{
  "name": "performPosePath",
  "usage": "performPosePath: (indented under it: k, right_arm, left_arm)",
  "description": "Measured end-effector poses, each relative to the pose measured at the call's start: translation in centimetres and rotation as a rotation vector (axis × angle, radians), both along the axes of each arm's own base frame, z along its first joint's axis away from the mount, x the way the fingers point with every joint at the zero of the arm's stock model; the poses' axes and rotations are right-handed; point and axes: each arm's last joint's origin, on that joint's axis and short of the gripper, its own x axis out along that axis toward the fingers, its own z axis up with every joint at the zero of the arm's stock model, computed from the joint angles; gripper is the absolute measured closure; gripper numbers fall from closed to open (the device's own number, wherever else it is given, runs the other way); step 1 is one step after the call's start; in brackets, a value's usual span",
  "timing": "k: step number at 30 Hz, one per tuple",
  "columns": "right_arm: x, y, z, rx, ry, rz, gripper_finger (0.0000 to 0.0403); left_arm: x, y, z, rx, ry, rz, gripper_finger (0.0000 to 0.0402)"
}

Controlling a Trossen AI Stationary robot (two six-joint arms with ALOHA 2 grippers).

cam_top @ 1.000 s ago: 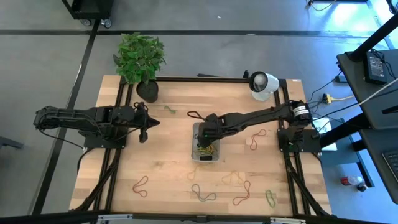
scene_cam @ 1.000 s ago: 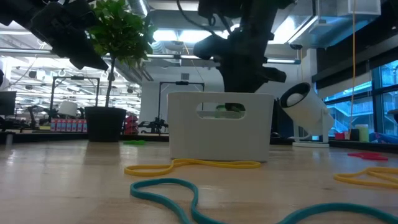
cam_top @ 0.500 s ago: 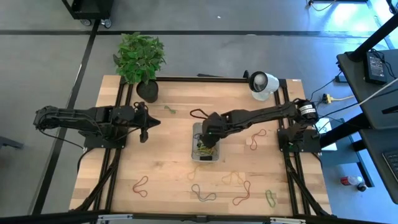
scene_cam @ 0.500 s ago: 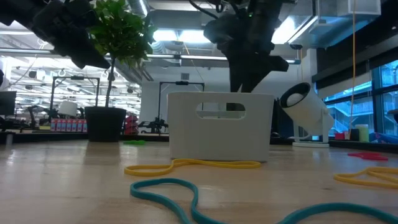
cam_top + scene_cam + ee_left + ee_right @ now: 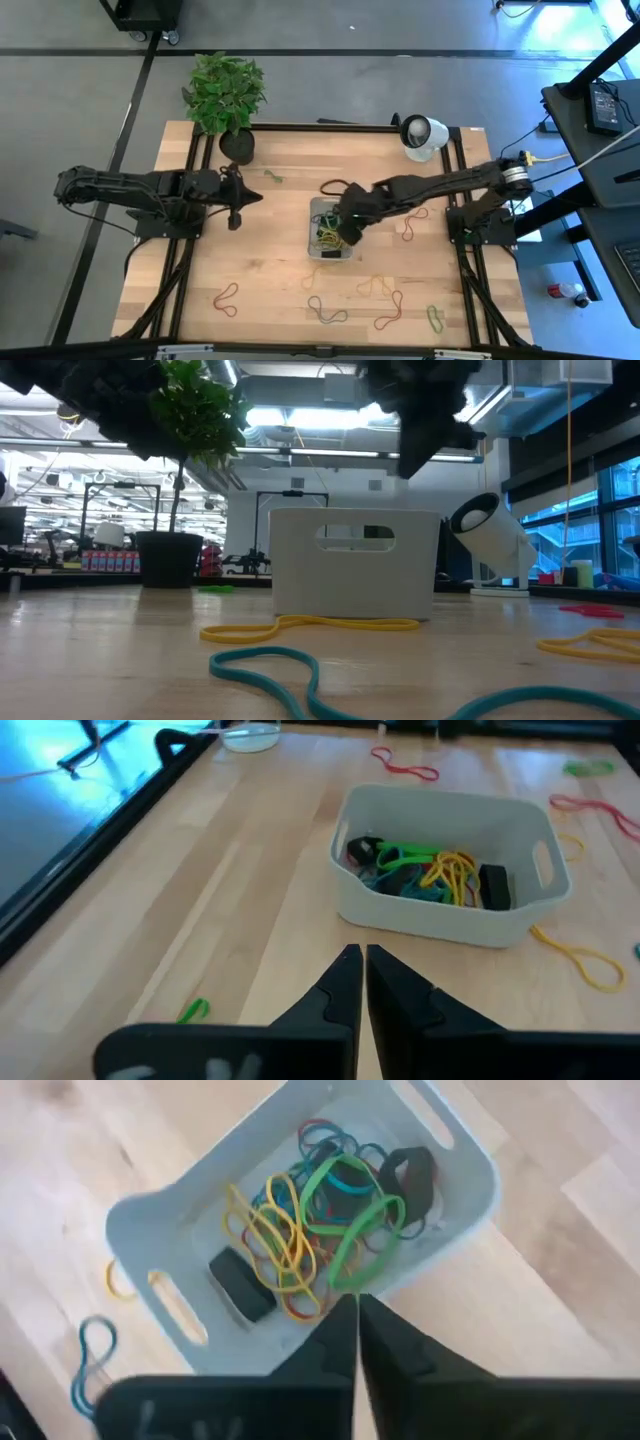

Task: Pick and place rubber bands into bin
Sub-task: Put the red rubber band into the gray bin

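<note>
Below the right gripper [image 5: 357, 1320], whose dark jaws are pressed together and empty, sits the smooth rounded-corner plastic bin [image 5: 462, 1155] on pale wood-grain table [image 5: 270, 260], holding a tangle of thin floppy rubber bands [image 5: 320, 1220], while the left gripper [image 5: 362, 970], jaws likewise closed, waits beside it.

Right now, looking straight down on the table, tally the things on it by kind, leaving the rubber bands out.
Potted plant: 1
White lamp: 1
Bin: 1
Robot arms: 2
Total: 5
</note>
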Motion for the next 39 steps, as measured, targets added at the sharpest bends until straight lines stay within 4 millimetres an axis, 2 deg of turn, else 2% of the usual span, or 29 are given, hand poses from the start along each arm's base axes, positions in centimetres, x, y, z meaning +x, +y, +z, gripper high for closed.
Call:
performPosePath:
  k: [2, 6, 12, 17, 21, 24, 28, 34, 39]
  right_arm:
    - [-1.4, 0.3, 0.3, -0.024, -0.03, 0.03, 0.0395]
    - [-4.8, 1.0, -0.3, -0.02, -0.135, 0.077, 0.039]
    - [-10.6, 1.3, -3.0, -0.02, -0.264, 0.178, 0.0397]
    - [-15.5, 0.6, -6.0, 0.022, -0.214, 0.119, 0.0384]
    - [-18.0, 0.3, -8.2, 0.089, -0.177, 0.114, 0.0385]
    - [-19.1, 0.1, -9.2, 0.142, -0.161, 0.118, 0.0393]
    - [-19.7, 0.0, -10.0, 0.14, -0.164, 0.146, 0.0399]
    - [-19.5, 0.1, -9.8, 0.121, -0.202, 0.247, 0.0389]
    - [-19.4, 0.2, -9.7, 0.105, -0.216, 0.304, 0.0385]
  left_arm:
    - [0.4, -0.2, 0.3, 0.024, 0.017, -0.027, 0.0397]
    - [1.3, -1.0, 1.2, 0.032, 0.049, -0.039, 0.0399]
    - [3.1, -3.0, 2.3, 0.023, 0.187, -0.027, 0.0401]
    - [5.1, -5.7, 3.2, -0.015, 0.352, 0.01, 0.0399]
    - [6.5, -7.9, 3.4, -0.061, 0.515, 0.069, 0.04]
    - [7.2, -9.4, 3.2, -0.151, 0.599, 0.183, 0.0399]
    - [7.2, -11.3, 1.8, -0.3, 0.722, 0.292, 0.0398]
    - [6.3, -14.3, -0.8, -0.494, 0.919, 0.415, 0.0391]
    - [5.6, -16.4, -2.5, -0.523, 1.011, 0.494, 0.0357]
